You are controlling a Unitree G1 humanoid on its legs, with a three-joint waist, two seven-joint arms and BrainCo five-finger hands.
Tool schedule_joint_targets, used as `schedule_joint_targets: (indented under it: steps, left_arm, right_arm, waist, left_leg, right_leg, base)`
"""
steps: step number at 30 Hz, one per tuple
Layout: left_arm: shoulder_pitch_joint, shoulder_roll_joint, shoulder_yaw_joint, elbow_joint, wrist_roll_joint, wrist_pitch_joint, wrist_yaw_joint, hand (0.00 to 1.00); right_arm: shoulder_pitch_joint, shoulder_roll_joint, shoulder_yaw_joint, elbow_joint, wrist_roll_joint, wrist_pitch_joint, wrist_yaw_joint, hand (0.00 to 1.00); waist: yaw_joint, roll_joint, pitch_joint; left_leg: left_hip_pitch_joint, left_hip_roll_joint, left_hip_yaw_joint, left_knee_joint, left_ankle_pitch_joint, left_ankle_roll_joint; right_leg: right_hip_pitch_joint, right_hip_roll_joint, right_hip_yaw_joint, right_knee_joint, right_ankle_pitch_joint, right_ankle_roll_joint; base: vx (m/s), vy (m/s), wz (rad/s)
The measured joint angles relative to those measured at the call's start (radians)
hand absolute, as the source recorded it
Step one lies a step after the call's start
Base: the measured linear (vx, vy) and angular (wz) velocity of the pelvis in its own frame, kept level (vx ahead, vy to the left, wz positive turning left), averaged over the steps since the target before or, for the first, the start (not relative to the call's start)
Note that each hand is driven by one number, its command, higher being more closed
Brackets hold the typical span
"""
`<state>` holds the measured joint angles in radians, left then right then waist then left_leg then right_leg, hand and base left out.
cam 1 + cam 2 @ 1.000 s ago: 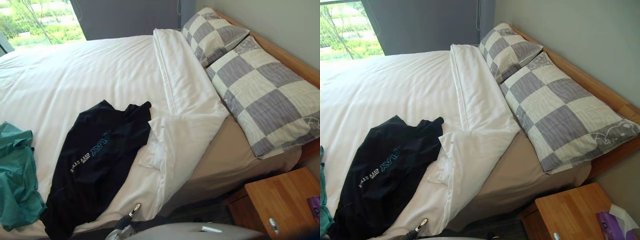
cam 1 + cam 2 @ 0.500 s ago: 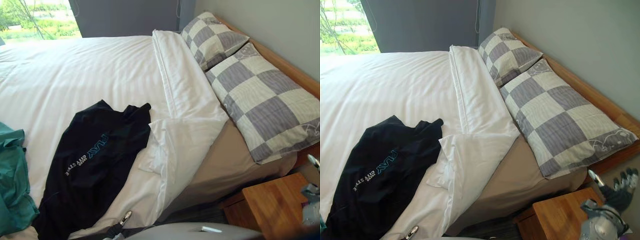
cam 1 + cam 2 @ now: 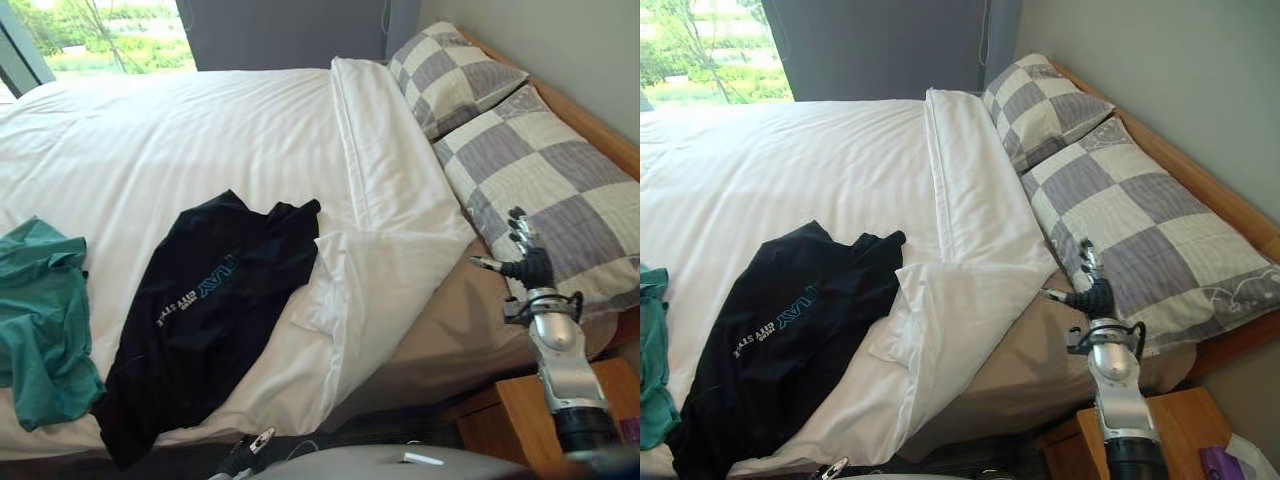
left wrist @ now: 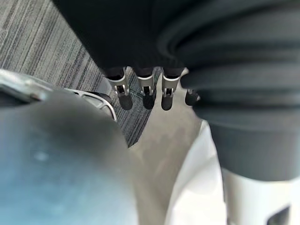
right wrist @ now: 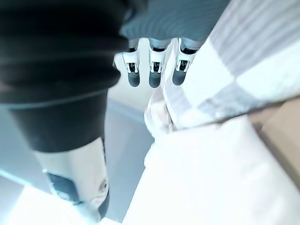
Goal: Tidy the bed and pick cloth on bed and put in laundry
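1. The bed (image 3: 200,130) has a white cover (image 3: 380,160) on it. Near the head end, a corner of the cover is folded back, and a tan sheet (image 3: 450,330) shows there at the near edge.
2. A black shirt (image 3: 200,310) lies flat on the white cover, close to the near edge of the bed. It touches the folded corner.
3. A green cloth (image 3: 40,320) lies bunched up at the near edge too, further toward the foot end. It is just beside the black shirt.
4. Two checked pillows lie at the head end against the wooden headboard (image 3: 590,125): the near pillow (image 3: 560,190) and the far pillow (image 3: 455,75).
5. The right hand (image 3: 530,265) is up in the air beside the near pillow, over the tan sheet. Its fingers (image 5: 151,70) are straight and a little spread. It holds nothing.
6. The left hand (image 4: 145,91) hangs low over the grey carpet floor (image 4: 47,51). Its fingers are straight and hold nothing.
7. A wooden nightstand (image 3: 520,420) stands by the head corner of the bed.
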<state>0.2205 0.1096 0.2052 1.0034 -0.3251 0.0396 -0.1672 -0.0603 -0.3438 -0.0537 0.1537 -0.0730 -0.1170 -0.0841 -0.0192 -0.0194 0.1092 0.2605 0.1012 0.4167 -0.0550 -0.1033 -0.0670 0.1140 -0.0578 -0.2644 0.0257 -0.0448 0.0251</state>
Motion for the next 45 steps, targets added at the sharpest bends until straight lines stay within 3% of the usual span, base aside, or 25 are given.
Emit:
schedule_joint_targets:
  steps: [4, 7, 8, 11, 16, 19, 20, 27, 36, 41, 45]
  left_arm:
    - [-0.005, 0.023, -0.047, -0.022, -0.002, 0.027, 0.022, 0.00]
    - [-0.007, 0.042, -0.046, -0.046, 0.001, 0.033, 0.022, 0.00]
    - [-0.010, 0.057, -0.048, -0.054, 0.003, 0.032, 0.023, 0.00]
    - [-0.039, 0.082, -0.045, -0.076, 0.018, 0.022, 0.024, 0.00]
    - [-0.120, 0.118, -0.045, -0.104, 0.022, -0.006, 0.038, 0.00]
    - [-0.151, 0.127, -0.045, -0.126, 0.023, -0.012, 0.045, 0.00]
    - [-0.158, 0.132, -0.045, -0.132, 0.023, -0.012, 0.047, 0.00]
    - [-0.191, 0.138, -0.045, -0.153, 0.022, -0.014, 0.091, 0.00]
    - [-0.225, 0.133, -0.062, -0.154, 0.023, -0.013, 0.101, 0.00]
    - [-0.220, 0.122, -0.089, -0.160, 0.023, -0.006, 0.105, 0.00]
    - [-0.165, 0.113, -0.087, -0.197, 0.021, -0.004, 0.123, 0.00]
  right_arm:
    - [-0.072, 0.000, 0.072, 0.014, -0.058, 0.041, 0.000, 0.00]
    - [-0.143, 0.001, 0.117, 0.087, -0.111, 0.069, -0.012, 0.00]
    - [-0.169, 0.002, 0.138, 0.109, -0.143, 0.074, -0.024, 0.00]
    - [-0.275, 0.006, 0.188, 0.148, -0.261, 0.090, -0.065, 0.00]
    - [-0.447, 0.002, 0.260, 0.187, -0.346, 0.113, -0.131, 0.00]
    - [-0.510, -0.001, 0.269, 0.226, -0.347, 0.135, -0.146, 0.00]
    - [-0.534, -0.002, 0.273, 0.249, -0.351, 0.144, -0.149, 1.00]
    - [-0.626, -0.027, 0.324, 0.418, -0.331, 0.201, -0.100, 1.00]
    - [-0.623, -0.028, 0.285, 0.478, -0.188, 0.180, -0.118, 1.00]
    - [-0.394, 0.027, 0.167, 0.313, -0.132, 0.152, -0.183, 1.00]
    - [-0.133, 0.101, 0.052, 0.165, -0.074, 0.136, -0.252, 1.00]
  waist:
    - [0.013, -0.008, 0.025]
    - [0.044, -0.043, 0.058]
    - [0.067, -0.060, 0.075]
    - [0.096, -0.105, 0.152]
    - [0.133, -0.112, 0.252]
    - [0.148, -0.114, 0.298]
    - [0.150, -0.115, 0.308]
    - [0.156, -0.117, 0.332]
    - [0.149, -0.115, 0.334]
    - [0.137, -0.125, 0.327]
    - [0.081, -0.150, 0.280]
  left_leg:
    - [-0.027, -0.016, -0.041, -0.011, 0.016, 0.014]
    - [-0.068, -0.017, -0.069, 0.001, 0.023, 0.020]
    - [-0.088, -0.017, -0.073, 0.018, 0.021, 0.020]
    - [-0.217, 0.013, -0.115, 0.187, -0.047, 0.023]
    - [-0.410, 0.083, -0.161, 0.439, -0.154, 0.038]
    - [-0.470, 0.088, -0.175, 0.497, -0.173, 0.051]
    - [-0.499, 0.087, -0.178, 0.517, -0.179, 0.055]
    - [-0.566, 0.074, -0.177, 0.555, -0.183, 0.060]
    - [-0.582, 0.088, -0.162, 0.562, -0.183, 0.061]
    - [-0.497, 0.082, -0.119, 0.519, -0.182, 0.060]
    - [-0.434, 0.057, -0.089, 0.447, -0.157, 0.050]
  right_leg:
    - [-0.006, -0.012, -0.034, -0.012, 0.007, 0.009]
    - [-0.028, -0.018, -0.056, -0.011, 0.014, 0.010]
    - [-0.039, -0.020, -0.060, -0.010, 0.017, 0.009]
    - [-0.073, -0.018, -0.067, -0.004, 0.039, 0.008]
    - [-0.154, 0.006, -0.060, 0.029, 0.058, 0.010]
    - [-0.185, 0.004, -0.061, 0.039, 0.061, 0.010]
    - [-0.204, 0.000, -0.060, 0.045, 0.064, 0.011]
    - [-0.252, -0.017, -0.051, 0.044, 0.081, 0.021]
    - [-0.274, -0.008, -0.035, 0.044, 0.078, 0.016]
    - [-0.224, -0.012, 0.005, 0.030, 0.078, 0.016]
    - [-0.208, -0.032, 0.025, 0.020, 0.078, 0.017]
  base:
    - [-0.06, -0.004, 0.30]
    - [-0.04, -0.026, 0.26]
    - [0.00, -0.021, 0.19]
    - [-0.04, -0.023, 0.31]
    - [-0.07, 0.067, 0.15]
    - [-0.04, 0.074, 0.11]
    - [-0.04, 0.116, 0.14]
    - [-0.01, 0.075, 0.04]
    - [-0.02, -0.023, -0.06]
    - [0.03, 0.000, -0.18]
    - [0.05, -0.013, -0.17]
